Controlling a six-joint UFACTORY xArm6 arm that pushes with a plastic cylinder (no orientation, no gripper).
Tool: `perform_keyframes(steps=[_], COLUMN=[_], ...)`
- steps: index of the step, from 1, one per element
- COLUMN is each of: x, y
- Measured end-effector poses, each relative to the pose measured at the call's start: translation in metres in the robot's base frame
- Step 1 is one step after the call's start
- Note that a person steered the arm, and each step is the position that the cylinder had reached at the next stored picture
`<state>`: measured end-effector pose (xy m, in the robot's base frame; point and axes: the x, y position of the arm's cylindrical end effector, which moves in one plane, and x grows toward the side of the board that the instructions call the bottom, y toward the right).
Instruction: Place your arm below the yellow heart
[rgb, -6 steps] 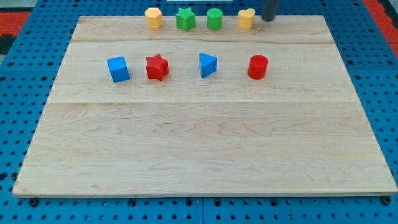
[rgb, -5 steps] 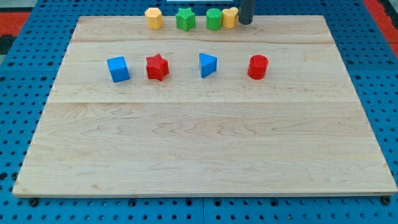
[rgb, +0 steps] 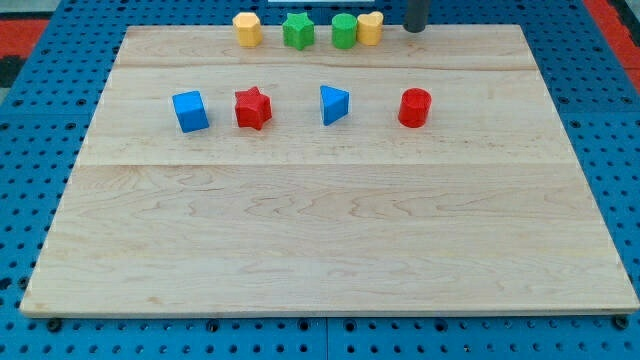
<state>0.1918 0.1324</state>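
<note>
The yellow heart (rgb: 371, 28) sits at the top edge of the wooden board (rgb: 330, 230), touching the green cylinder (rgb: 345, 31) on its left. My tip (rgb: 415, 29) is at the view's top, a short way to the right of the yellow heart and apart from it. The rod runs up out of the frame.
A green star (rgb: 298, 31) and a yellow hexagonal block (rgb: 247, 29) stand left of the green cylinder along the top edge. A row below holds a blue cube (rgb: 190, 111), a red star (rgb: 253, 108), a blue triangle (rgb: 334, 105) and a red cylinder (rgb: 415, 107).
My tip swept left and pushed the yellow heart left against the green cylinder, then drew back to the right. The other blocks have not moved.
</note>
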Motion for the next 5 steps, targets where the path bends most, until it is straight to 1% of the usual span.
perform_keyframes(steps=[1,2,3,4,5], x=[0.000,0.055,0.133,0.091,0.108], y=[-0.015,-0.036,-0.053,-0.036,-0.067])
